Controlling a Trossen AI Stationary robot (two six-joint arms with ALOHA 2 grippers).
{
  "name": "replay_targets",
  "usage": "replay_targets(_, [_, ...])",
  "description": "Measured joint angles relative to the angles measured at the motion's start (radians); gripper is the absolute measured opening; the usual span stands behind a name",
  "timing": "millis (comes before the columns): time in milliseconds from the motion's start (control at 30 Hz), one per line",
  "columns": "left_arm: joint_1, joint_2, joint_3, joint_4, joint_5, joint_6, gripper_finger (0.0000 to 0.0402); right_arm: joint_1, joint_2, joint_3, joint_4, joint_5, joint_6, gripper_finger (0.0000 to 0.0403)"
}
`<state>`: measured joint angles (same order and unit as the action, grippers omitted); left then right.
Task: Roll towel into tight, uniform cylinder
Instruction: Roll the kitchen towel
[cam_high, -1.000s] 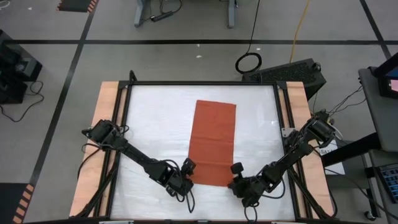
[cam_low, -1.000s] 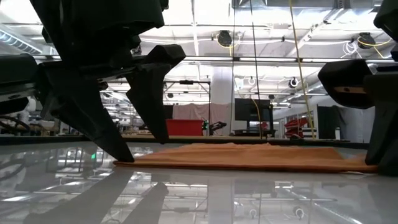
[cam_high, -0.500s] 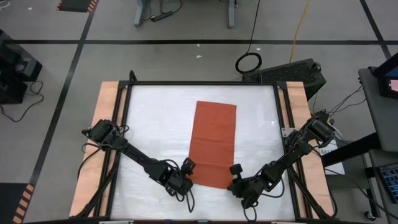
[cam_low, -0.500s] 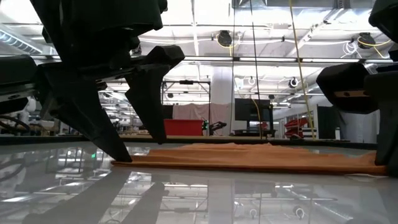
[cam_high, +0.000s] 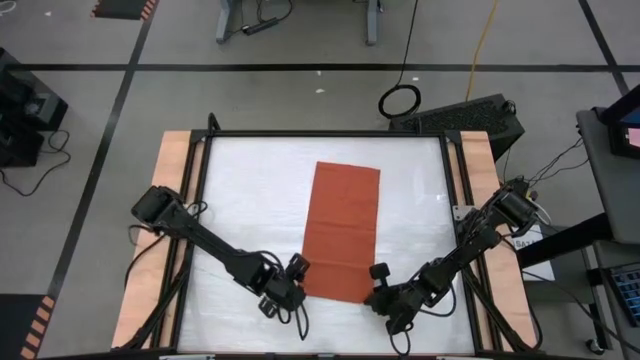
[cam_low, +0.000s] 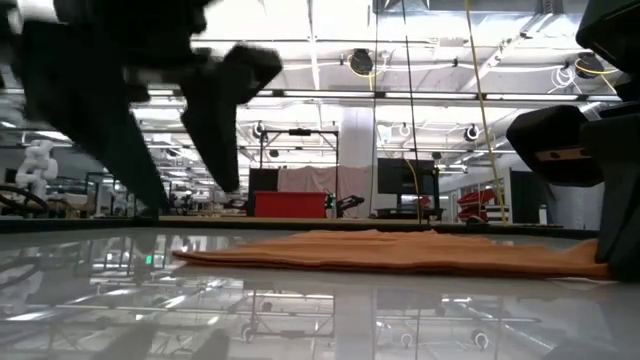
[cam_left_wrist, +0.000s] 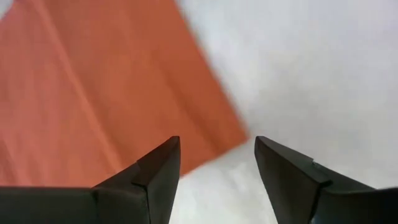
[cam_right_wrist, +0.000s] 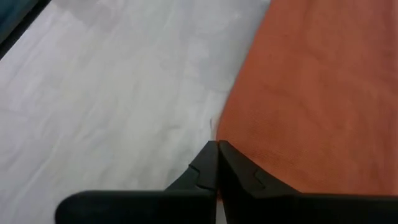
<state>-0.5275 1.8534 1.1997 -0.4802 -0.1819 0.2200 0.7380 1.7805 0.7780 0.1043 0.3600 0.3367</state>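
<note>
Right gripper (cam_right_wrist: 217, 163) pressed together at the towel (cam_right_wrist: 311, 93) corner — left gripper (cam_left_wrist: 216, 163) apart, plain only in wrist views

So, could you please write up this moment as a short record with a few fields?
cloth: rust-orange rectangular towel, flat and unrolled
surface: white tabletop
left hand: open, above the towel's near left corner, not touching
right hand: shut at the towel's near right corner; whether it pinches the cloth is unclear
rolling: not yet begun
</note>
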Motion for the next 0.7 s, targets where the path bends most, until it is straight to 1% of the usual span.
replay_targets(67, [0.003, -0.010, 0.001, -0.005, 0.050, -0.009, 0.0214, 0.000, 0.000, 0.000, 0.002, 0.000, 0.000, 0.0001])
replay_targets(133, [0.003, -0.008, -0.003, -0.007, 0.075, -0.023, 0.0214, 0.000, 0.000, 0.000, 0.003, -0.001, 0.000, 0.0001])
replay_targets(233, [0.005, -0.002, -0.028, 0.014, 0.076, -0.024, 0.0214, 0.000, 0.000, 0.000, 0.003, 0.000, 0.003, 0.0000])
replay_targets(400, [0.013, 0.032, -0.044, 0.051, 0.032, -0.014, 0.0208, 0.000, 0.000, 0.001, 0.002, -0.001, 0.018, 0.0000])
replay_targets(533, [0.009, 0.063, -0.042, 0.078, 0.011, 0.024, 0.0175, 0.000, 0.000, 0.001, 0.000, -0.001, 0.019, 0.0000])
replay_targets(700, [0.008, 0.069, -0.041, 0.089, 0.014, 0.041, 0.0110, 0.000, 0.000, 0.001, 0.000, -0.001, 0.026, 0.0000])
